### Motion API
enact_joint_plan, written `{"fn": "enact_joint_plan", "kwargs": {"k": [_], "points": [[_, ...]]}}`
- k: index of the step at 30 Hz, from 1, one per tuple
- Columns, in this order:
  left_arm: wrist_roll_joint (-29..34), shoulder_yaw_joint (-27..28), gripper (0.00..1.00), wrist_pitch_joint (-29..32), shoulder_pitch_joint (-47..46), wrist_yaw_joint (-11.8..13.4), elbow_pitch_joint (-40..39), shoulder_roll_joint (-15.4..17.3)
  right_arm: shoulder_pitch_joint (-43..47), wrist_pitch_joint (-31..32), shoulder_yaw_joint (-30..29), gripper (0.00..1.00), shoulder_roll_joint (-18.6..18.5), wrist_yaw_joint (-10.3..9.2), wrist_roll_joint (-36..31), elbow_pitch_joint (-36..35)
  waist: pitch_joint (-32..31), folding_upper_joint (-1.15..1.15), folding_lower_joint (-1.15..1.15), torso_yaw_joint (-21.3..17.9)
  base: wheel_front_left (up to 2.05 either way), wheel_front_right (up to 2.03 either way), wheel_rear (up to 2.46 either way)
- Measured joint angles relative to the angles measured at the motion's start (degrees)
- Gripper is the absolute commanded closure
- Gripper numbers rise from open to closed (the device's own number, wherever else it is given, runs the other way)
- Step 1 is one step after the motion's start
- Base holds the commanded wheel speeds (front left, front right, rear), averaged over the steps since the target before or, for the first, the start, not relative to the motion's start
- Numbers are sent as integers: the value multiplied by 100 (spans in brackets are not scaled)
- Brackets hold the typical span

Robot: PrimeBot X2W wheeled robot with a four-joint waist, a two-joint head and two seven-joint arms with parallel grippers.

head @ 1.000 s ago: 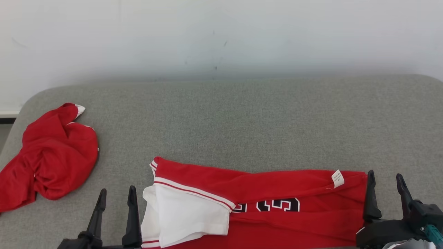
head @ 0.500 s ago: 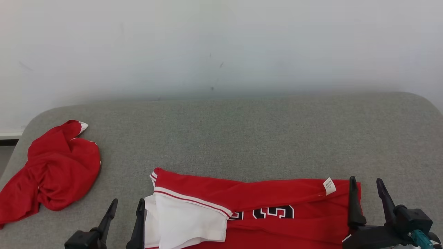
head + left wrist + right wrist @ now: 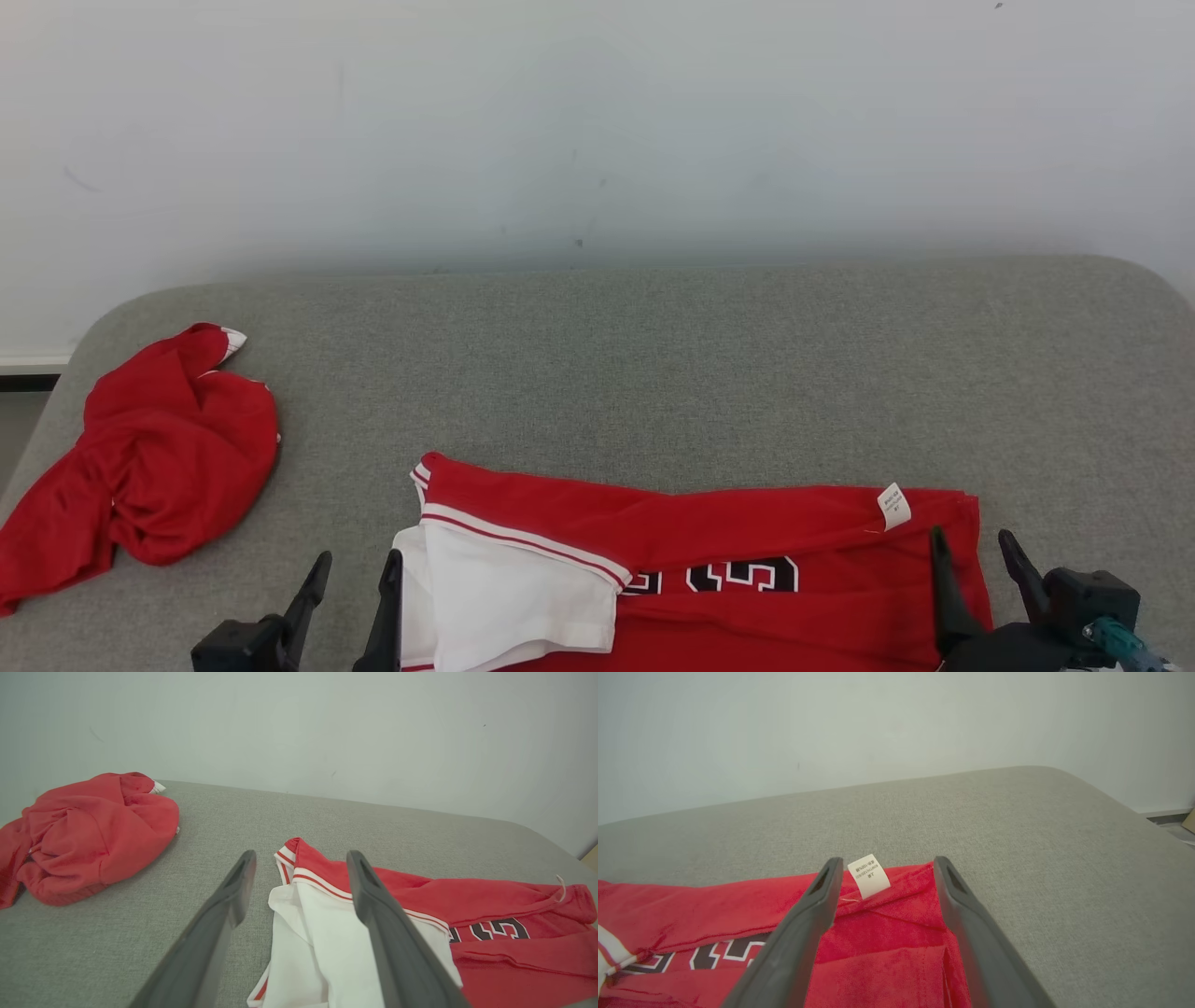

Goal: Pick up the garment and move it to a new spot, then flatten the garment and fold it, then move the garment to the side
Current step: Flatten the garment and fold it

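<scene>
Standing upright, right wrist view: garment label (image 3: 869,881)

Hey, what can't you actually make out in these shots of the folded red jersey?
Folded red-and-white jersey: near side cut off by the head view's bottom edge.
Black number print: top hidden under a red fold, head view; unreadable.
Small white label: print too small, right wrist view.
Crumpled red garment: left end cut by the head view's edge; type unclear.

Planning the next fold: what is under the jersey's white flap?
The white flap lies on the red jersey, covering one end of its black number. Whatever else is beneath it is hidden.
</scene>
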Motion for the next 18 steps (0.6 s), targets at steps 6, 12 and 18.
{"fn": "enact_joint_plan", "kwargs": {"k": [6, 12, 18], "points": [[0, -38, 0, 58, 3, -1, 12, -5, -39, 946, 16, 0, -410, 2, -20, 344, 51, 0, 0, 6, 0, 0, 0], [0, -207, 0, 159, -56, -36, 26, -81, -326, 1752, 24, 0, -671, 4, -58, 694, 172, 0, 1, 47, 0, 0, 0], [0, -265, 0, 215, -101, -105, 43, -96, -563, 2130, 0, 0, -711, 4, -58, 966, 322, 0, 1, 113, 0, 0, 0]]}}
